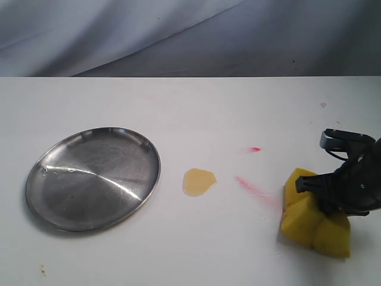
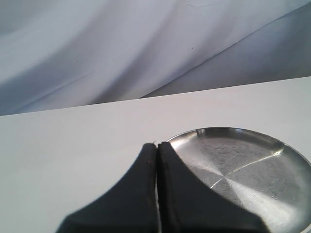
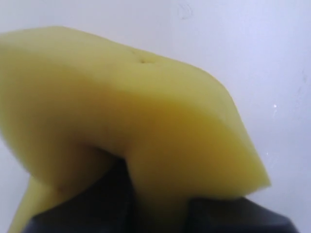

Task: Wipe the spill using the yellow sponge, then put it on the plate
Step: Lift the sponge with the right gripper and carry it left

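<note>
The yellow sponge (image 1: 305,214) rests on the white table at the right front, pinched in the middle by my right gripper (image 1: 326,199), which is shut on it. In the right wrist view the yellow sponge (image 3: 146,116) bulges out around the dark fingers (image 3: 97,204). The tan spill (image 1: 197,180) lies on the table between sponge and plate, apart from both. The silvery plate (image 1: 53,205) sits at the left with nothing on it. My left gripper (image 2: 157,148) is shut with nothing in it, held high above the table; it does not show in the exterior view.
Thin red-pink streaks (image 1: 251,186) and a red spot (image 1: 255,149) mark the table between the spill and the sponge. A grey cloth backdrop (image 1: 178,36) hangs behind the table's far edge.
</note>
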Robot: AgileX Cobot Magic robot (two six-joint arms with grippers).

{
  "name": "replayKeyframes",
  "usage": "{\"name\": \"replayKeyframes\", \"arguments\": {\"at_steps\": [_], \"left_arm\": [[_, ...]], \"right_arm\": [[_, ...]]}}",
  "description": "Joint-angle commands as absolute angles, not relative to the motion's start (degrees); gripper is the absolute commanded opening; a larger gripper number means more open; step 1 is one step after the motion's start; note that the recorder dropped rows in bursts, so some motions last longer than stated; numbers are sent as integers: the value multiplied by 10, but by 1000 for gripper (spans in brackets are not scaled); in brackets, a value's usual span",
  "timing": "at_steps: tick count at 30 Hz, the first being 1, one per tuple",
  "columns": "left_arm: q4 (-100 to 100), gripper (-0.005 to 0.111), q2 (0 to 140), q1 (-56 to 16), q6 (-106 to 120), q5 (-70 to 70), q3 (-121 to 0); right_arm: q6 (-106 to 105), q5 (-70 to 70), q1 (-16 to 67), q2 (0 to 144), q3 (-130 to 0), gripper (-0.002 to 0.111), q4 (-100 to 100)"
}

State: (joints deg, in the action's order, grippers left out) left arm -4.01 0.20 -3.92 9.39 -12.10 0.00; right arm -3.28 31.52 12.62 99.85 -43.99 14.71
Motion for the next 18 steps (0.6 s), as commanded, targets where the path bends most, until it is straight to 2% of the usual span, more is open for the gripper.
{"name": "replayKeyframes", "arguments": {"at_steps": [1, 6, 10, 13, 18], "left_arm": [[-39, 0, 0, -40, 92, -118, 0], [-39, 0, 0, -40, 92, -118, 0], [-39, 0, 0, -40, 92, -118, 0], [-39, 0, 0, -40, 92, -118, 0], [-39, 0, 0, -40, 92, -118, 0]], "right_arm": [[-49, 310, 128, 973, -432, 0, 120], [-136, 324, 169, 935, -432, 0, 219], [-156, 329, 251, 931, -446, 0, 262], [-122, 329, 323, 931, -486, 0, 263], [-101, 367, 363, 985, -565, 0, 273]]}}
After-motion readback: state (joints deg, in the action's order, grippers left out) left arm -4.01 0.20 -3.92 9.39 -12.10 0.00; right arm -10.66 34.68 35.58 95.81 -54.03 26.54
